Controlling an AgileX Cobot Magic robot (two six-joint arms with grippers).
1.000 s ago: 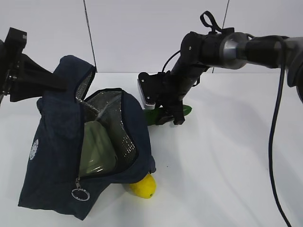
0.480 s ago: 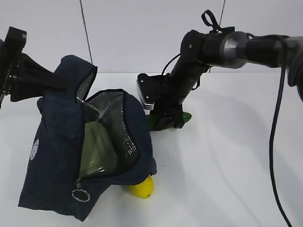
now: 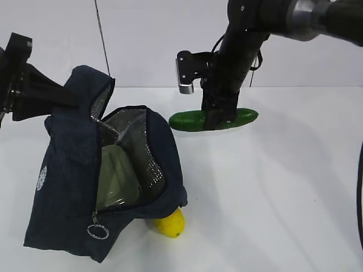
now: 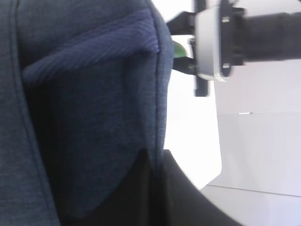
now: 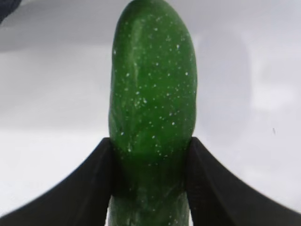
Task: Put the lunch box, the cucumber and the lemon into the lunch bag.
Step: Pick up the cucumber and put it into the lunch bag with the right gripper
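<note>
The cucumber (image 3: pixel 213 119) hangs level above the back of the table (image 3: pixel 272 187), pinched mid-length by the right gripper (image 3: pixel 219 117). Gripped on smooth skin, it may swivel or slip, or catch the rim of the bag (image 3: pixel 85 170) that the closed left gripper (image 3: pixel 20 85) holds up. A second ago it lay on the table; now it is lifted.

White tabletop (image 3: pixel 272 187) filling the lower part of the exterior view, soft shadows lying across it, pale grey wall (image 3: pixel 147 39) rising behind, thin dark vertical seam (image 3: pixel 101 34) running down the wall, even diffuse light falling throughout
</note>
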